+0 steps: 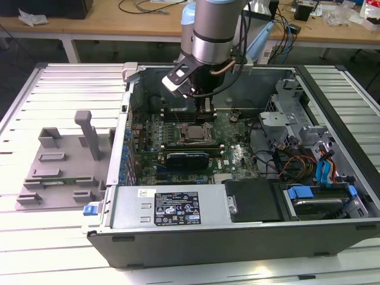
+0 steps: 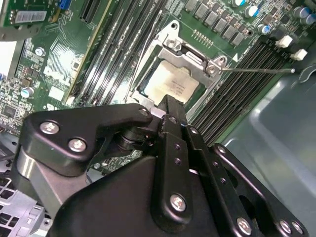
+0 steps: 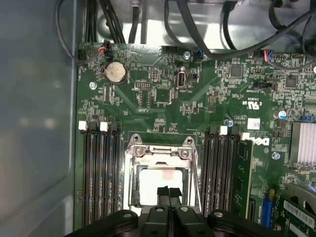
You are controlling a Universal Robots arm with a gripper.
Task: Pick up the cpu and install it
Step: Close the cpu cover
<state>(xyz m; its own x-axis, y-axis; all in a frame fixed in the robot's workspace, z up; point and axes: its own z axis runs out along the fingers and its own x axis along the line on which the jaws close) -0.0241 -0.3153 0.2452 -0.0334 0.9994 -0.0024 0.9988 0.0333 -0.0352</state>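
Note:
The cpu [image 1: 193, 133] is a silvery square chip lying flat inside the metal-framed socket [image 1: 191, 123] on the green motherboard of the open computer case. Both wrist views show the cpu [image 2: 170, 84] [image 3: 159, 182] seated within the socket frame [image 3: 160, 148]. My gripper [image 1: 204, 111] hangs from the arm directly over the socket's far edge. Its two black fingers are pressed together with nothing between them in the first wrist view, where the gripper [image 3: 169, 191] hovers over the chip's edge. The gripper [image 2: 168, 102] also sits just above the cpu in the second wrist view.
Memory slots [image 3: 98, 173] flank the socket on both sides. A long black expansion card [image 1: 187, 159] lies in front of it. The power supply [image 1: 172, 205], drive bay [image 1: 320, 202] and loose cables [image 1: 291, 161] crowd the case. A grey fixture tray [image 1: 59, 160] sits at the exterior view's left.

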